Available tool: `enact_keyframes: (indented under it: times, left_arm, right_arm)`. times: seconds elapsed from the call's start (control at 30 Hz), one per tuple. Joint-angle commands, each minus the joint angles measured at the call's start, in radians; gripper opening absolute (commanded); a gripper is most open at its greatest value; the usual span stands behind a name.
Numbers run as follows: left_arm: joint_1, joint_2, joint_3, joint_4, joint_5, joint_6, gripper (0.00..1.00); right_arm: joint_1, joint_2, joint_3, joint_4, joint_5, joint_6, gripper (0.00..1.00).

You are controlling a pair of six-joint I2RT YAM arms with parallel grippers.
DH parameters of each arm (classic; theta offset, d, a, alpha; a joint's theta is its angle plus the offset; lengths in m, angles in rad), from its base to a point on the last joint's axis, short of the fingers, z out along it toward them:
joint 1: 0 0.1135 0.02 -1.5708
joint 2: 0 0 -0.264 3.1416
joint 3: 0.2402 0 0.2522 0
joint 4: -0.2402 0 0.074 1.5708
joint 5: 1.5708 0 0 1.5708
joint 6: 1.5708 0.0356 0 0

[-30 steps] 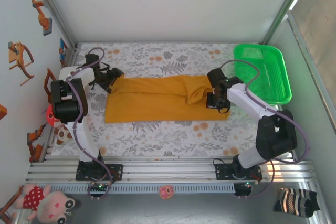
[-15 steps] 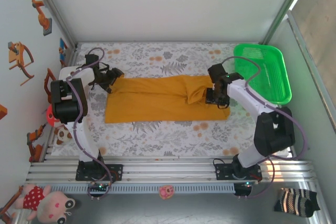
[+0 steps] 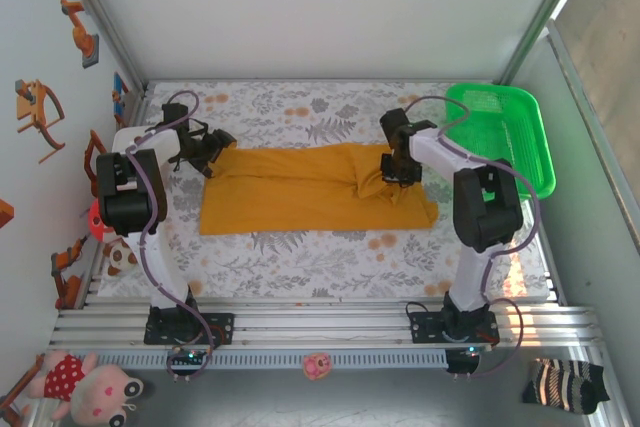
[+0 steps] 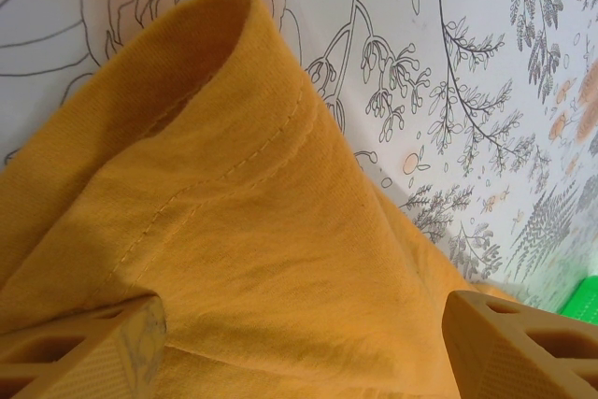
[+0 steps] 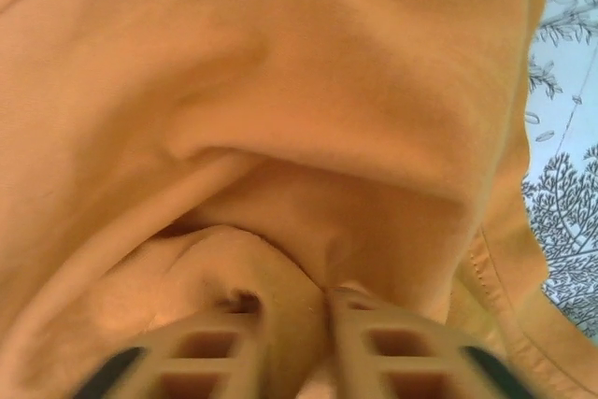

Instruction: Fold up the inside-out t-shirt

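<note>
The mustard inside-out t-shirt [image 3: 290, 187] lies as a long folded band across the flowered mat. At its left end my left gripper [image 3: 211, 153] rests low with the jaws wide apart. In the left wrist view a hemmed ridge of the t-shirt [image 4: 234, 221] rises between the two fingers of the left gripper [image 4: 308, 329], which do not squeeze it. At the bunched right end my right gripper [image 3: 393, 169] is shut on a fold. In the right wrist view the t-shirt [image 5: 280, 91] is close up and the right gripper [image 5: 294, 310] pinches a pleat.
A green plastic basket [image 3: 500, 137] stands at the far right of the mat, just beyond the right arm. White walls close in the left, back and right. A metal rail [image 3: 320, 322] runs along the near edge with the arm bases.
The right gripper moved away from the near edge and left along the shirt's right end, opened briefly, then shut on a fold. The left arm stayed still.
</note>
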State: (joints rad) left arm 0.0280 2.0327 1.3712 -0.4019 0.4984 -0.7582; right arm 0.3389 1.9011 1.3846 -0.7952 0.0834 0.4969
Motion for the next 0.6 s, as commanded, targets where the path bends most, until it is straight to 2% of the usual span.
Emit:
enact_keyframes:
  times: [0.0, 0.33, 0.57]
  left_arm:
    - [0.015, 0.024, -0.023, -0.034, -0.04, 0.03, 0.78]
    - [0.021, 0.028, -0.027, -0.031, -0.04, 0.033, 0.77]
    - [0.026, 0.027, -0.026, -0.03, -0.039, 0.033, 0.77]
  right_arm:
    - [-0.019, -0.051, -0.02, -0.009, 0.039, -0.006, 0.0]
    - [-0.021, -0.236, -0.171, -0.017, -0.081, -0.08, 0.0]
    - [-0.021, -0.308, -0.356, -0.033, -0.094, -0.044, 0.01]
